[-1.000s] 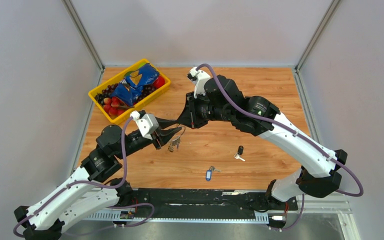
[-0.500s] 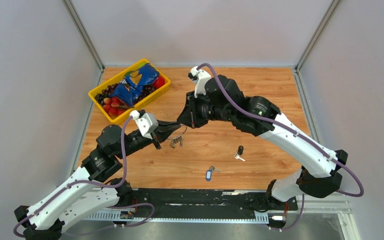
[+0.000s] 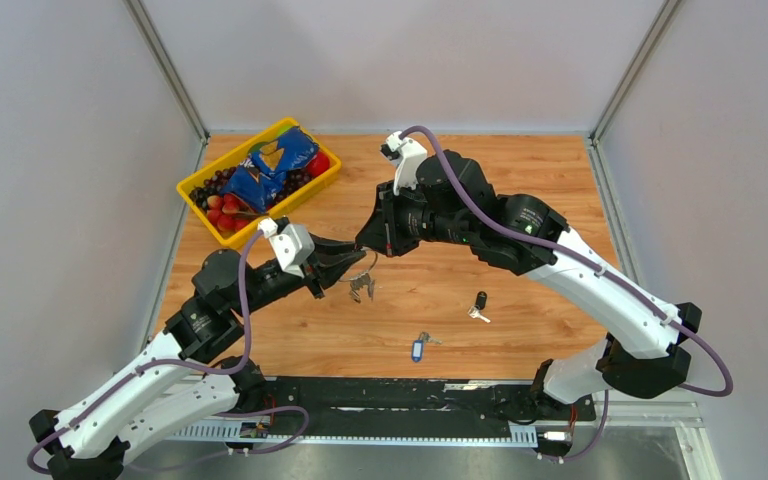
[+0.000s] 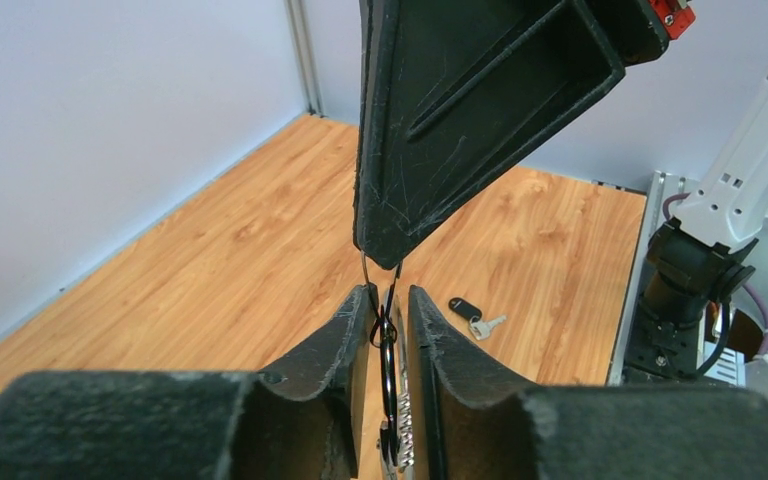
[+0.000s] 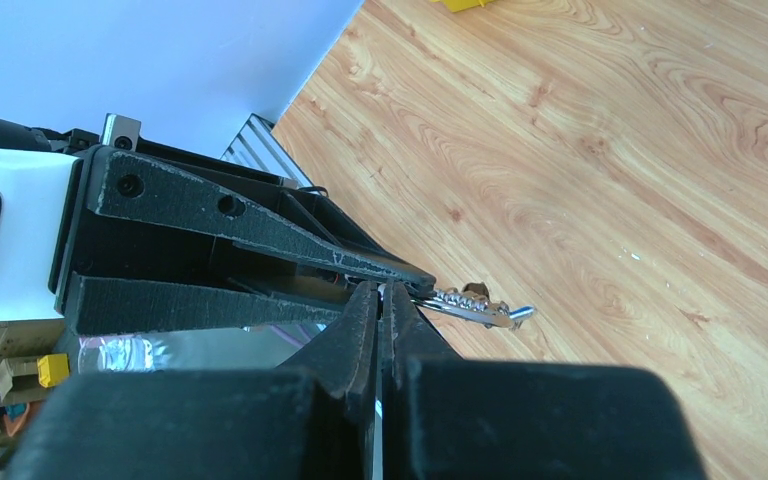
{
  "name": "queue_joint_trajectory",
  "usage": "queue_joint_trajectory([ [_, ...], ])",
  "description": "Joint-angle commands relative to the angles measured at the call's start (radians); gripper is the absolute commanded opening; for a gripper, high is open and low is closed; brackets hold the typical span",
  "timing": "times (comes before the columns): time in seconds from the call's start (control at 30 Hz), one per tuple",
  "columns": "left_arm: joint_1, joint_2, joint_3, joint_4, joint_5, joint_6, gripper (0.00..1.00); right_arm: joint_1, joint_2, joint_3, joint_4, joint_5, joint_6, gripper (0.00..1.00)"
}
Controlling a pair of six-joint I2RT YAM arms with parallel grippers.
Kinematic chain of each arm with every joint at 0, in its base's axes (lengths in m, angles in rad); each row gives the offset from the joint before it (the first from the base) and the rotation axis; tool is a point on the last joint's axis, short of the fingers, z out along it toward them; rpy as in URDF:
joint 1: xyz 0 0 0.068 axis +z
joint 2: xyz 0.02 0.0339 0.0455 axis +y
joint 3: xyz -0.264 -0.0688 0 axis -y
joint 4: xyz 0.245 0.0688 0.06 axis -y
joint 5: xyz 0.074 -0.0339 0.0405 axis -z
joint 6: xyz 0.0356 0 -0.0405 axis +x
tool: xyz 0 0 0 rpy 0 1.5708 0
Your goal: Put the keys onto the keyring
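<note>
Keyring (image 3: 361, 287) held up left of loose black-headed key (image 3: 480, 299).

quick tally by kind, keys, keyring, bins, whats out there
loose keys: 2, black-headed key and blue-tagged key
keyring with its key cluster: 1
yellow bin: 1
total: 4
</note>
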Motion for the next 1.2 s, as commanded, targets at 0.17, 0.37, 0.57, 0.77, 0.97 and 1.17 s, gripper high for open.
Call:
queue_joint_trajectory([
  [0.17,-0.003,-0.016,0.011,0.013,0.023,0.014,0.3,0.006,-0.026,0.017,0.051,0.002,0.011,0.0],
  [0.37,-0.004,-0.026,0.008,0.013,0.026,0.018,0.29,0.006,-0.026,0.018,0.051,0.003,0.012,0.0],
  [0.57,-0.004,-0.034,0.005,0.015,0.026,0.018,0.28,0.008,-0.022,0.021,0.052,0.001,0.012,0.0],
  [0.77,-0.004,-0.038,0.004,0.021,0.021,0.018,0.27,0.007,-0.019,0.023,0.052,-0.003,0.012,0.0],
  [0.97,-0.004,-0.038,0.001,0.034,-0.005,0.015,0.01,0.009,-0.019,0.02,0.051,-0.003,0.012,0.0],
  [1.17,-0.004,-0.034,0.005,0.053,-0.018,-0.02,0.0,0.014,-0.019,0.005,0.054,0.004,0.011,0.0],
])
